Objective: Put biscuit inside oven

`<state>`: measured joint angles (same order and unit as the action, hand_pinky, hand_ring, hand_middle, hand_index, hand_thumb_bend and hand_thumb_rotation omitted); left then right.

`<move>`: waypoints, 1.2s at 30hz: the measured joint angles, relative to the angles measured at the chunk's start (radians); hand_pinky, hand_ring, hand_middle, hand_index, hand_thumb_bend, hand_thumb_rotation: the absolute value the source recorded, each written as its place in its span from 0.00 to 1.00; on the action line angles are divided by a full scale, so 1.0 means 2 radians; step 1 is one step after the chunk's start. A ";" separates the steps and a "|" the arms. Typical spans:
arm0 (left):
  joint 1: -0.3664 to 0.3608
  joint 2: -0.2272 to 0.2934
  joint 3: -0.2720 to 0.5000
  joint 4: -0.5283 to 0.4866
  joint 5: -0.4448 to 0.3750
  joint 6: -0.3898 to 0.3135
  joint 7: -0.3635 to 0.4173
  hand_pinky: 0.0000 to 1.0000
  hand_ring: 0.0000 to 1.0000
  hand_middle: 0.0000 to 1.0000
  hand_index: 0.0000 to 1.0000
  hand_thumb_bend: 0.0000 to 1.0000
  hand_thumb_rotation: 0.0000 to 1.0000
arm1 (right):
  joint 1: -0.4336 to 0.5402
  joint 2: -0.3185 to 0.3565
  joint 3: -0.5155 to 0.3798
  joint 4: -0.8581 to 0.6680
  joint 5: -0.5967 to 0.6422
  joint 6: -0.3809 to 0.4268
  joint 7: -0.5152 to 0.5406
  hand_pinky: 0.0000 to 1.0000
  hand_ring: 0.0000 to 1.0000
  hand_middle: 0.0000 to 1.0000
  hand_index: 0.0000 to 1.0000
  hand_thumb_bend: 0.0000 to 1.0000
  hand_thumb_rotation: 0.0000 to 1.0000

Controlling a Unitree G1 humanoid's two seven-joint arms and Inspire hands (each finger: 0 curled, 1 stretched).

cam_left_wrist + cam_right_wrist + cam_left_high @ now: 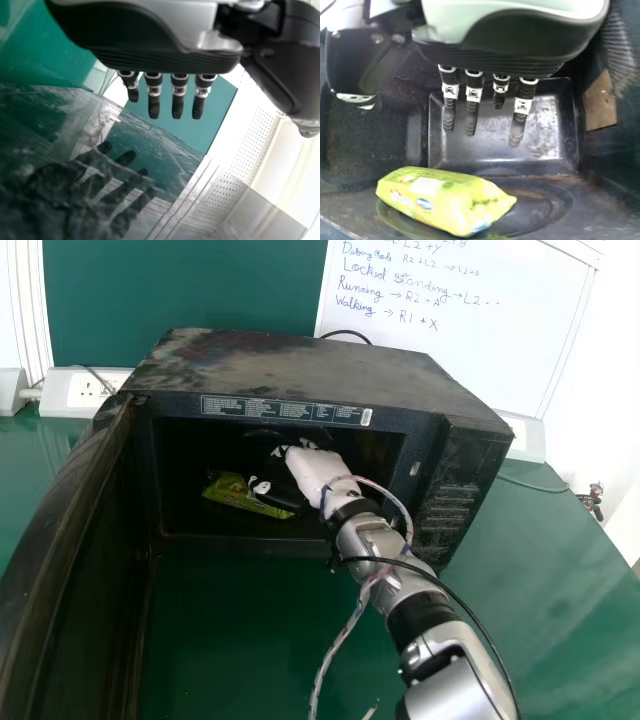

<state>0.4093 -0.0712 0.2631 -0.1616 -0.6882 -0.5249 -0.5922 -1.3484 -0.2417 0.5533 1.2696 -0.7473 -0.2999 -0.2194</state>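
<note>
Biscuit packet (445, 200): inside the oven (320, 370), lying flat across the round plate (560, 200) on the oven's floor, well in from the mouth; it looks whole and sealed.
Right hand (318, 468): reaches in through the oven's mouth; its fingers are straight and spread a little, in a fully relaxed pose, with nothing in their hold. In the right wrist view the packet lies apart from those fingers.
Left hand (150, 60): beside a dark, glossy panel (55, 125), possibly part of the oven; fingers straight, holding nothing.
Oven door (75, 570): swung wide open at the oven's left side, giving the arm a free way in and out.
Worktop (540, 580): carries the oven.
Done: the placing itself, to judge by how things lie; the packet rests on its own within the oven and nothing grips it.
Left to do: draw the right hand clear of the oven's mouth. Closing the door is not asked for, so it seems optional.
Progress: all but finished, I judge.
Risk: on the way out, the thumb or fingers could catch the packet and drag it towards the oven's mouth, so a straight, unhurried withdrawal looks best.
</note>
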 measured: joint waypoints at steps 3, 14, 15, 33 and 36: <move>-0.004 0.001 0.000 0.004 0.000 0.000 0.000 0.84 0.91 0.95 0.96 1.00 0.48 | 0.008 -0.012 0.000 -0.012 0.000 -0.006 -0.012 0.62 0.73 0.78 0.77 0.74 0.69; -0.015 0.004 0.003 0.009 0.000 0.000 -0.002 0.82 0.90 0.94 0.96 1.00 0.49 | 0.068 -0.041 -0.010 -0.066 0.005 -0.020 -0.024 0.61 0.72 0.78 0.77 0.76 0.71; -0.015 0.004 0.003 0.009 0.000 0.000 -0.002 0.82 0.90 0.94 0.96 1.00 0.49 | 0.074 -0.043 -0.012 -0.073 0.006 -0.020 -0.025 0.62 0.72 0.78 0.77 0.76 0.70; -0.017 0.005 0.003 0.011 0.000 0.000 -0.005 0.82 0.89 0.93 0.97 1.00 0.49 | 0.144 -0.091 -0.039 -0.171 0.014 -0.017 -0.011 0.61 0.74 0.78 0.76 0.75 0.69; -0.018 0.005 0.003 0.014 0.000 0.000 -0.006 0.82 0.89 0.93 0.96 1.00 0.49 | 0.163 -0.105 -0.042 -0.193 0.014 -0.018 -0.011 0.63 0.74 0.78 0.77 0.83 0.78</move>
<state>0.3727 -0.0606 0.2691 -0.1335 -0.6881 -0.5248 -0.6042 -1.0234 -0.4517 0.4688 0.8828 -0.7194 -0.3353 -0.2417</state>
